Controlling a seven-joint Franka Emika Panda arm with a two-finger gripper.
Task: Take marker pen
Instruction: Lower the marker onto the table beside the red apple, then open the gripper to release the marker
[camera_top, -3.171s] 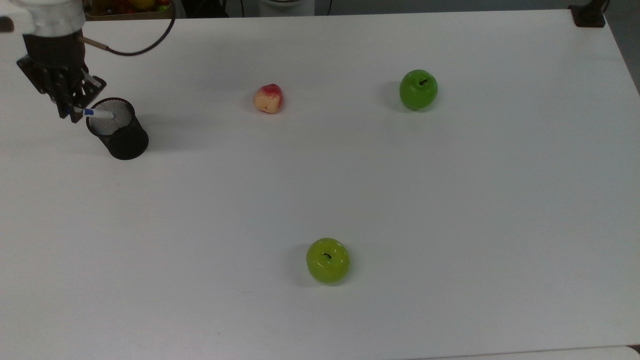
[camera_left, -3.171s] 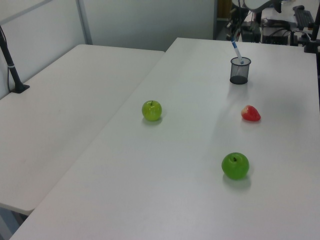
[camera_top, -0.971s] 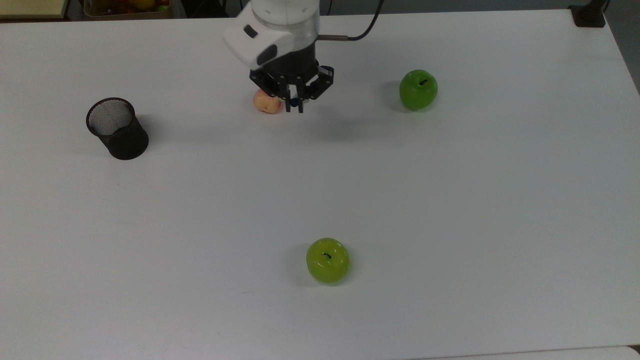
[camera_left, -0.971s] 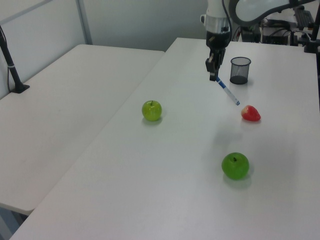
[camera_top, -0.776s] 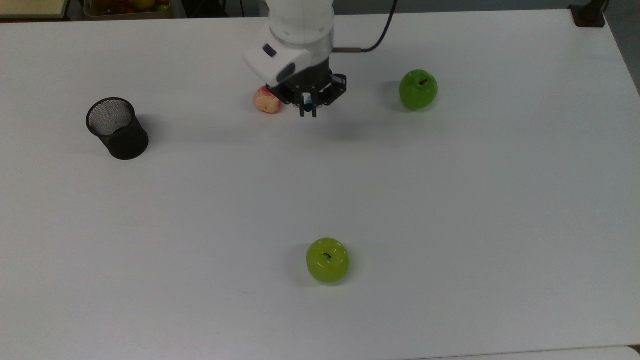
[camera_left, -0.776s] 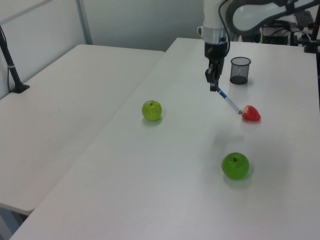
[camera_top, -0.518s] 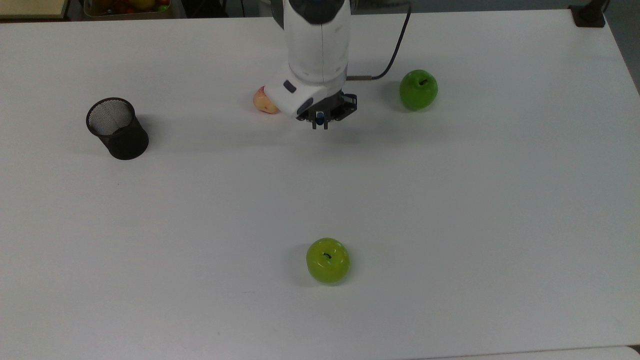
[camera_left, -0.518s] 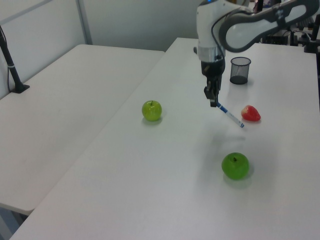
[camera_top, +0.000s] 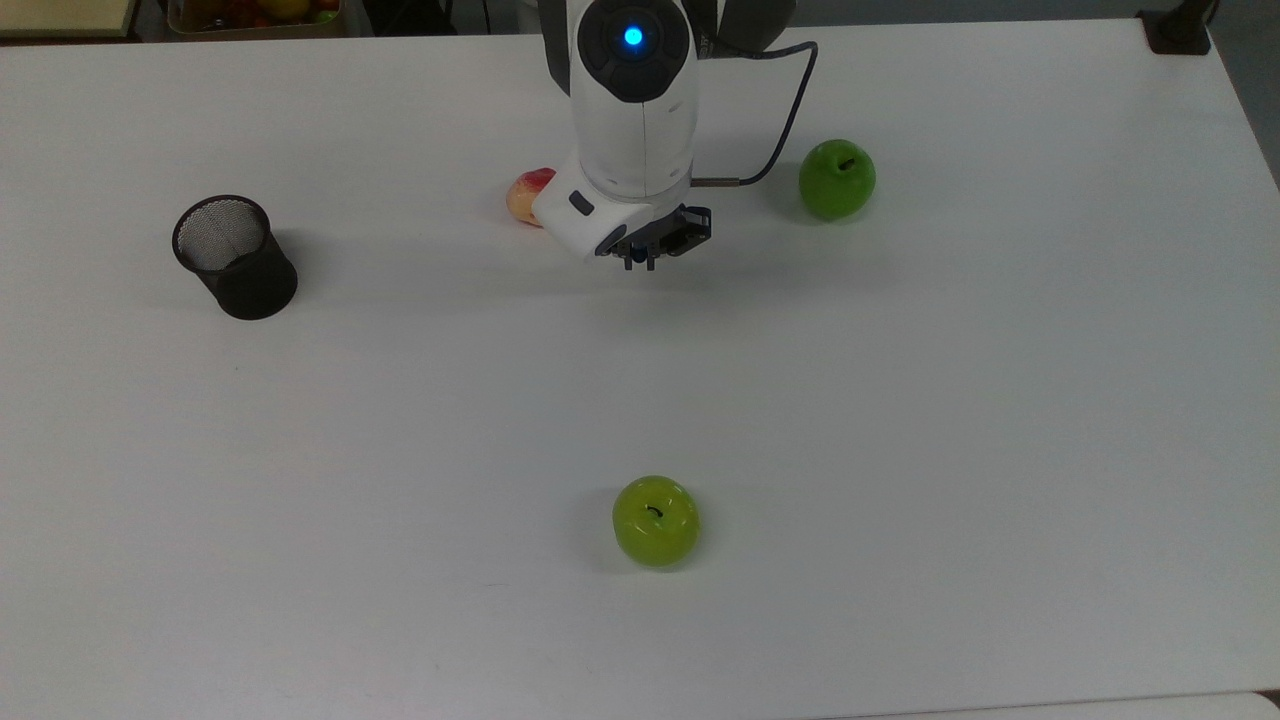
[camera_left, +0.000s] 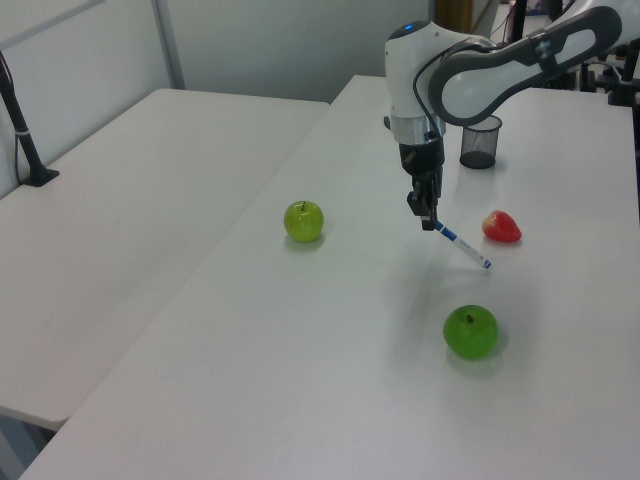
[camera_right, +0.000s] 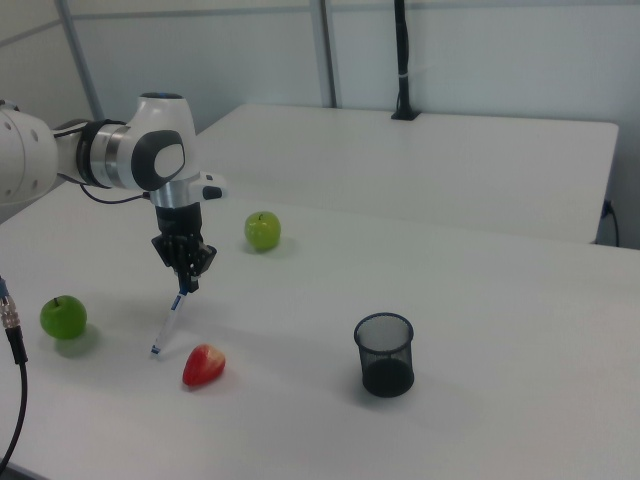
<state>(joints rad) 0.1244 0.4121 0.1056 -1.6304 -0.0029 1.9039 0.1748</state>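
The marker pen (camera_left: 462, 246), white-barrelled with blue ends, hangs slanted from my gripper (camera_left: 428, 218), which is shut on its upper end. In the right view the marker pen (camera_right: 172, 322) slopes down and to the right view's left from the gripper (camera_right: 188, 282). Its lower tip is close above the table, beside the red fruit (camera_right: 203, 366). In the top view the gripper (camera_top: 640, 262) points straight down between the red fruit (camera_top: 527, 197) and the dark green apple (camera_top: 836, 179), and the arm hides most of the pen.
A black mesh cup (camera_top: 235, 258) stands at the top view's left with nothing in it. A lighter green apple (camera_top: 655, 520) lies near the front middle of the white table (camera_top: 950, 420). A second table (camera_left: 130, 200) adjoins it.
The pen has left the mesh cup. My gripper carried it to the top view's right, past the red fruit, and over the last second moved slightly right and lower.
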